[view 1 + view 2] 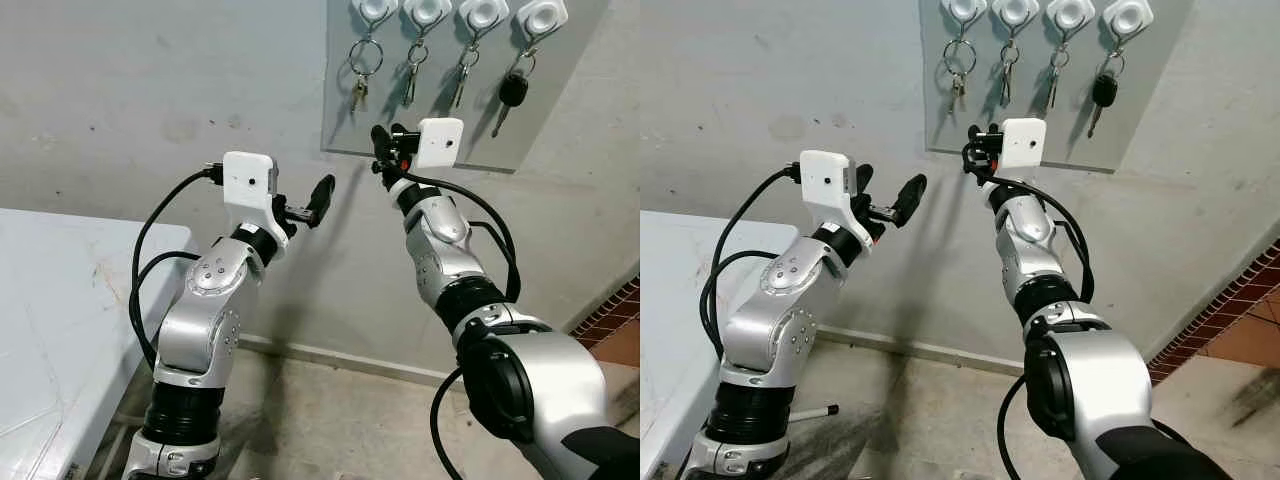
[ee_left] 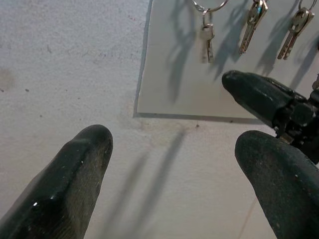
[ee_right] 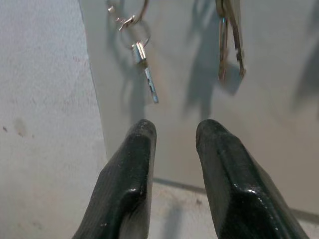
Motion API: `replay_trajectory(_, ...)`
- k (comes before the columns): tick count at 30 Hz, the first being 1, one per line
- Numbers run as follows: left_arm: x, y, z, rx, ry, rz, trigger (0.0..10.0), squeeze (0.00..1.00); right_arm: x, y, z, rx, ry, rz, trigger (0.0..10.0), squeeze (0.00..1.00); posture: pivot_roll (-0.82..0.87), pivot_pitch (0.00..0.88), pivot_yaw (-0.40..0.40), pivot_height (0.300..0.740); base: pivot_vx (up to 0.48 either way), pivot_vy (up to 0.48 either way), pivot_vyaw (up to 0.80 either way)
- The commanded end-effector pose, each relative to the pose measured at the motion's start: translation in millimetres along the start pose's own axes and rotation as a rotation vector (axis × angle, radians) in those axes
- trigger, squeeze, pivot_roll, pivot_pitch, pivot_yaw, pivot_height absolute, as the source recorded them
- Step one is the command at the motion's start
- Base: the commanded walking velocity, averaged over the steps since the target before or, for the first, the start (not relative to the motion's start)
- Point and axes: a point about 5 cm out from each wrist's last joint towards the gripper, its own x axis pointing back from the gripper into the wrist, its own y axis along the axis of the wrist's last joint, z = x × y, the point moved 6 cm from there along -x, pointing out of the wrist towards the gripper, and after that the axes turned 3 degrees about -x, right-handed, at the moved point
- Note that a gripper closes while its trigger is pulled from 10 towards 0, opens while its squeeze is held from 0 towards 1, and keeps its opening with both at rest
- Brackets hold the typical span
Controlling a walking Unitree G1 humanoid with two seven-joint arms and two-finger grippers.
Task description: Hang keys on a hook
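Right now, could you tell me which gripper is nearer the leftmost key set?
Right. The right gripper sits just below the leftmost key set; the left gripper hangs lower, off the board.

Shiny metal keys hang from glossy white plastic hooks on a smooth matt board; the wall looks rough.

At the top of the frame we see a panel fixed to the wall, with four hooks in a row along its upper edge and a set of keys hanging from each. In front of the panel's lower edge, at upper centre, sits our right gripper. Our left gripper lies to its left, lower, before the bare wall. A table occupies the lower left; the floor runs along the bottom.
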Motion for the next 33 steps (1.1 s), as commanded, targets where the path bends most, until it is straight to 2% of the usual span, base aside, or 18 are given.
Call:
replay_trajectory(1, 2.7, 0, 4.4, -0.002, 0.020, -0.006, 10.0, 0.00, 3.3, -3, -2.6, -0.006, -0.009, -0.002, 10.0, 1.00, 0.02, 0.062, -0.019, 0.740, 0.000, 0.000, 0.00)
replay_trajectory(6, 5.8, -18, 17.7, 0.046, 0.080, 0.026, 10.0, 0.00, 9.7, -10, -6.5, -0.014, -0.019, 0.000, 10.0, 1.00, 0.02, 0.058, -0.018, 0.740, 0.000, 0.000, 0.00)
replay_trajectory(8, 11.9, -46, 31.7, 0.026, 0.143, 0.086, 10.0, 0.00, 18.7, -21, -11.2, -0.021, -0.021, 0.013, 10.0, 1.00, 0.02, 0.053, -0.018, 0.740, 0.000, 0.000, 0.00)
replay_trajectory(11, 15.1, -56, 35.6, 0.033, 0.159, 0.106, 10.0, 0.00, 22.9, -25, -13.6, -0.021, -0.022, 0.018, 10.0, 1.00, 0.02, 0.053, -0.019, 0.740, 0.000, 0.000, 0.00)
replay_trajectory(13, 25.4, -85, 47.8, 0.036, 0.215, 0.162, 10.0, 0.00, 37.5, -42, -22.2, -0.012, -0.028, 0.054, 10.0, 1.00, 0.01, 0.048, -0.021, 0.740, 0.000, 0.000, 0.00)
replay_trajectory(17, 37.1, -109, 58.8, 0.027, 0.260, 0.182, 10.0, 0.00, 57.1, -63, -32.7, 0.002, -0.045, 0.110, 10.0, 1.00, 0.01, 0.040, -0.023, 0.740, 0.000, 0.000, 0.00)
replay_trajectory(19, 46.1, -125, 63.1, -0.049, 0.265, 0.187, 10.0, 0.00, 71.8, -79, -41.0, 0.018, -0.063, 0.159, 10.0, 1.00, 0.01, 0.035, -0.023, 0.740, 0.000, 0.000, 0.00)
replay_trajectory(20, 58.4, -152, 66.0, -0.098, 0.268, 0.252, 10.0, 0.00, 87.9, -96, -49.3, 0.032, -0.087, 0.217, 10.0, 1.00, 0.01, 0.029, -0.025, 0.740, 0.000, 0.000, 0.00)
replay_trajectory(22, 76.9, -187, 71.8, -0.048, 0.305, 0.364, 10.0, 0.00, 109.3, -117, -59.3, 0.050, -0.124, 0.303, 10.0, 1.00, 0.01, 0.025, -0.024, 0.740, 0.000, 0.000, 0.00)
replay_trajectory(23, 82.4, -195, 73.7, -0.033, 0.318, 0.386, 10.0, 0.00, 116.2, -124, -61.0, 0.051, -0.127, 0.330, 10.0, 1.00, 0.01, 0.024, -0.022, 0.740, 0.000, 0.000, 0.00)
replay_trajectory(24, 95.7, -215, 74.5, -0.007, 0.329, 0.449, 10.0, 0.00, 134.4, -140, -67.1, 0.062, -0.152, 0.400, 10.0, 1.00, 0.00, 0.021, -0.020, 0.740, 0.000, 0.000, 0.00)
replay_trajectory(26, 100.9, -221, 74.3, 0.003, 0.331, 0.474, 10.0, 0.00, 141.5, -146, -69.5, 0.060, -0.165, 0.427, 10.0, 1.00, 0.00, 0.021, -0.019, 0.740, 0.000, 0.000, 0.00)
replay_trajectory(27, 111.7, -234, 75.5, 0.008, 0.346, 0.525, 10.0, 0.00, 155.8, -156, -73.9, 0.079, -0.183, 0.473, 10.0, 1.00, 0.00, 0.020, -0.016, 0.740, 0.000, 0.000, 0.00)
replay_trajectory(28, 120.6, -244, 74.9, 0.071, 0.361, 0.550, 10.0, 0.00, 170.1, -167, -78.0, 0.085, -0.201, 0.523, 10.0, 1.00, -0.01, 0.018, -0.012, 0.740, 0.000, 0.000, 0.00)
replay_trajectory(29, 120.6, -244, 74.9, 0.071, 0.361, 0.550, 10.0, 0.00, 170.1, -167, -78.0, 0.085, -0.201, 0.523, 10.0, 1.00, -0.01, 0.018, -0.012, 0.740, 0.000, 0.000, 0.00)
replay_trajectory(30, 127.7, -253, 72.7, 0.085, 0.362, 0.586, 10.0, 0.00, 184.8, -176, -83.8, 0.092, -0.233, 0.574, 10.0, 1.00, -0.01, 0.019, -0.009, 0.740, 0.000, 0.000, 0.00)
replay_trajectory(32, 132.9, -260, 69.3, 0.062, 0.348, 0.625, 10.0, 0.00, 197.8, -183, -88.1, 0.102, -0.252, 0.617, 10.0, 1.00, -0.01, 0.019, -0.007, 0.740, 0.000, 0.000, 0.00)
replay_trajectory(33, 138.9, -268, 66.5, 0.069, 0.353, 0.659, 10.0, 0.00, 214.1, -193, -92.2, 0.097, -0.268, 0.680, 10.0, 1.00, -0.02, 0.021, -0.006, 0.740, 0.000, 0.000, 0.00)
